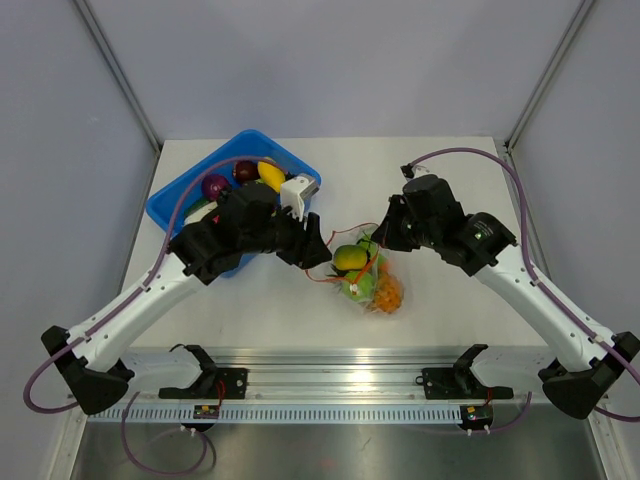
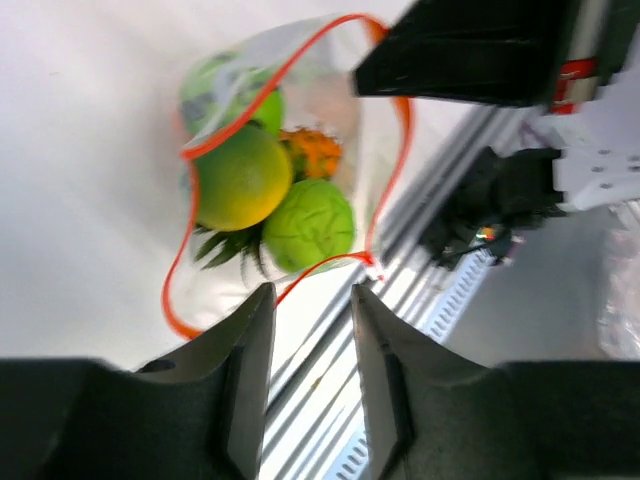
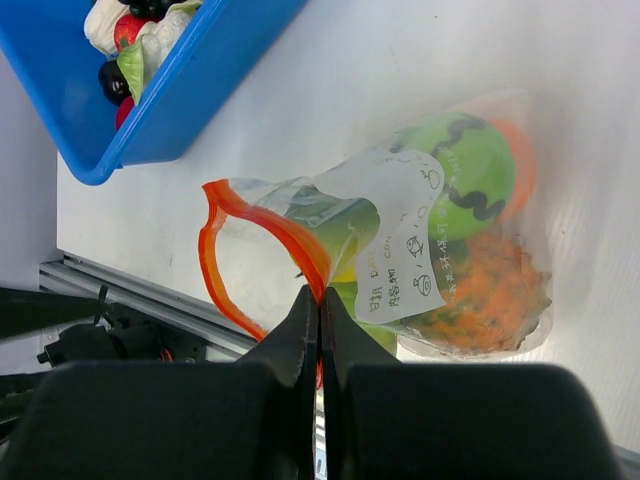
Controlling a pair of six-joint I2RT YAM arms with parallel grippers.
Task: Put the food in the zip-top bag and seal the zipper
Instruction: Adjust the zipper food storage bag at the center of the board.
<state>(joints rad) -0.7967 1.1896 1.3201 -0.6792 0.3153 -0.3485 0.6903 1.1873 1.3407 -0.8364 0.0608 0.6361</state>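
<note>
clear crinkly zip-top bag (image 3: pixel 440 250), white label, hangs between the arms, holding round green and orange food (image 2: pixel 240 180). right gripper (image 3: pixel 319 296) is clenched on the thin orange-red zipper (image 3: pixel 260 222). left gripper (image 2: pixel 312 300) is released, jaws apart at the gaping mouth (blue bin (image 3: pixel 200 80) partly cut off).

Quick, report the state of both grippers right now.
Left gripper: open, jaws apart, holding nothing.
Right gripper: closed, pinching the zipper of the zip-top bag.
</note>
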